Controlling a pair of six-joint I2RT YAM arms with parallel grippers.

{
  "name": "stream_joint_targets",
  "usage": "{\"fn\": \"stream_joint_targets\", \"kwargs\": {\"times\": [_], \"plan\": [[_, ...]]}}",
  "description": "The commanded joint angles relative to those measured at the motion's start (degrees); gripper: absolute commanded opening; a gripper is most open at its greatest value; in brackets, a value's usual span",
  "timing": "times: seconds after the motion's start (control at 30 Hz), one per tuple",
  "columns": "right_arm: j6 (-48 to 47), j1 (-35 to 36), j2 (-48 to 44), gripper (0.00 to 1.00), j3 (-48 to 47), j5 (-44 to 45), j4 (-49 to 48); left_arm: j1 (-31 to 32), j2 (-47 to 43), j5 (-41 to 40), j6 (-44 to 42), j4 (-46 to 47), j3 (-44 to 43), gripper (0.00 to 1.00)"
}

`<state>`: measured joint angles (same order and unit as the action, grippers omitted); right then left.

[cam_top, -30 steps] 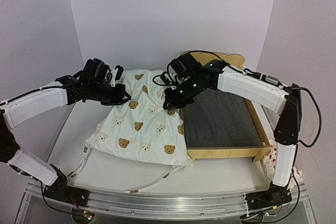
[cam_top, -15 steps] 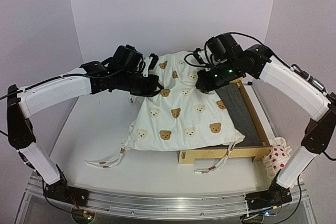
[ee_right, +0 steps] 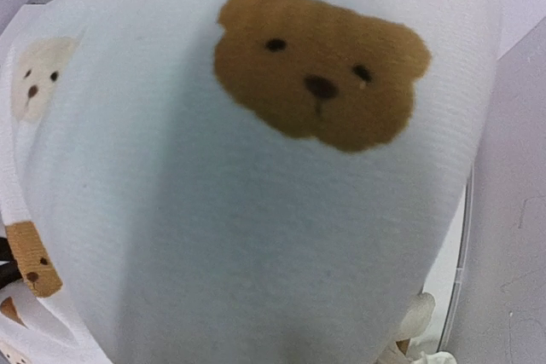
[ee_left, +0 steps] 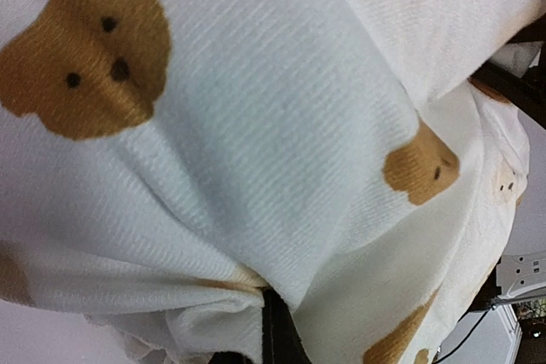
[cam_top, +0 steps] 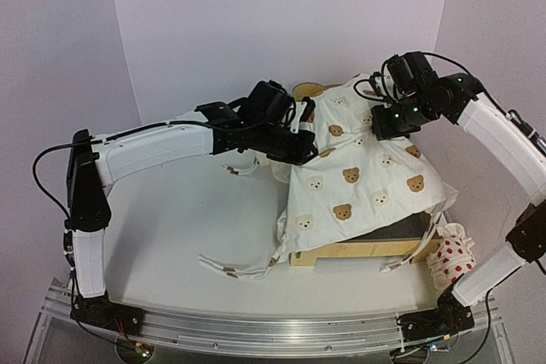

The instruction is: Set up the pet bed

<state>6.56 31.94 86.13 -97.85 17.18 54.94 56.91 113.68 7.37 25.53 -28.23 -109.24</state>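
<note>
The cream bear-print cushion (cam_top: pixel 358 185) hangs lifted over the pet bed, covering most of it. Of the pet bed I see its plywood front rail (cam_top: pixel 358 252), a strip of dark grey felt base (cam_top: pixel 401 230) and one headboard ear (cam_top: pixel 309 89). My left gripper (cam_top: pixel 300 144) is shut on the cushion's left edge. My right gripper (cam_top: pixel 386 123) is shut on its far right part. The cushion fills the left wrist view (ee_left: pixel 256 142), with one dark finger (ee_left: pixel 277 338) pinching a fold. It also fills the right wrist view (ee_right: pixel 256 210), hiding those fingers.
The small white red-dotted pillow (cam_top: pixel 452 257) lies on the table beside the bed's front right corner. The cushion's ties (cam_top: pixel 230 268) trail onto the white table in front of the bed's left corner. Walls close in behind and on both sides.
Both grippers have carried the cushion to the right, from the table left of the bed to above the bed. It now covers most of the grey base.
</note>
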Motion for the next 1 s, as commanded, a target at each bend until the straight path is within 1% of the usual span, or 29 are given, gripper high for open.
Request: {"fn": "stream_joint_targets", "kwargs": {"times": [0.0, 0.1, 0.3, 0.43, 0.73, 0.83, 0.97], "plan": [[-0.8, -5.6, -0.1, 0.0, 0.6, 2.2, -2.1, 0.6, 2.9, 3.4, 0.6, 2.4, -5.6, 0.0], [0.4, -8.6, -0.1, 0.0, 3.3, 0.0, -2.0, 0.6, 5.7, 3.6, 0.3, 2.4, -8.4, 0.0], [1.3, -11.0, -0.8, 0.0, 9.0, 0.1, -2.3, 0.6, 12.4, 3.7, -2.6, 1.8, -13.9, 0.0], [1.5, -13.0, 1.1, 0.0, 11.1, -2.1, -4.2, 0.6, 15.3, 2.2, -4.5, 1.5, -16.5, 0.0], [0.7, -15.8, 8.7, 0.0, 8.5, -4.9, -7.4, -0.1, 17.1, -3.3, -7.2, 4.3, -19.0, 0.0], [1.0, -16.3, 10.0, 0.0, 7.5, -4.4, -8.5, -1.0, 17.0, -3.3, -7.1, 6.0, -18.8, 0.0], [2.2, -17.0, 10.5, 0.0, 8.6, -3.0, -10.9, -2.2, 17.9, -3.0, -7.0, 7.5, -18.7, 0.0]]}}
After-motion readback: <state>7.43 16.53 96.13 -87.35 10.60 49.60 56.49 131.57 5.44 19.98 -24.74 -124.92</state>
